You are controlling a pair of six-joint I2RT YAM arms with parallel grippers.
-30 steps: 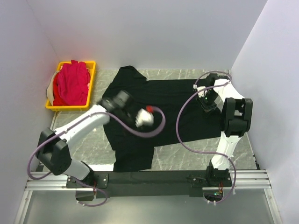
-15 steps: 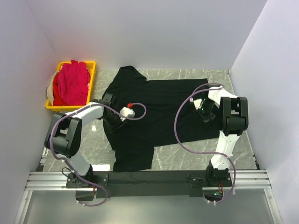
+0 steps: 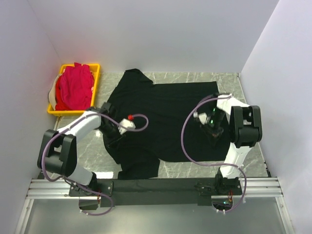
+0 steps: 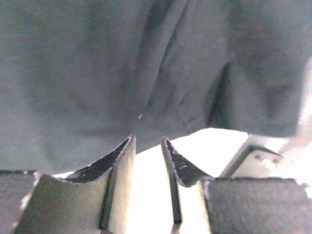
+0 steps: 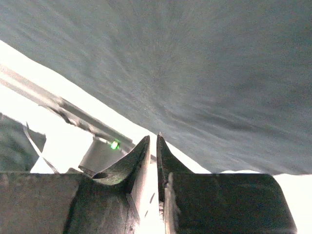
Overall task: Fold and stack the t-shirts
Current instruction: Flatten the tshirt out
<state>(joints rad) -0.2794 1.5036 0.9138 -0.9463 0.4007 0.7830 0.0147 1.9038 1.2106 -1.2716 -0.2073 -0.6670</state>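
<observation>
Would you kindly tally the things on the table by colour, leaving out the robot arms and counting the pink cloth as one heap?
Black cloth t-shirt, spread out: 1
Heap of magenta-pink cloth, pieces not separable: 1
Yellow plastic crate holding that heap: 1
Pale item at the crate's left rim, kind unclear: 1
Total: 4

A robotics lab test cell was indicated: a marble-patterned counter [image 3: 180, 170] was boxed in by plain white panels [image 3: 146, 34], and a cabled left arm [image 3: 80, 127] and right arm [image 3: 234, 151] were bolted to an aluminium rail [image 3: 263, 186] along the frame's bottom.
</observation>
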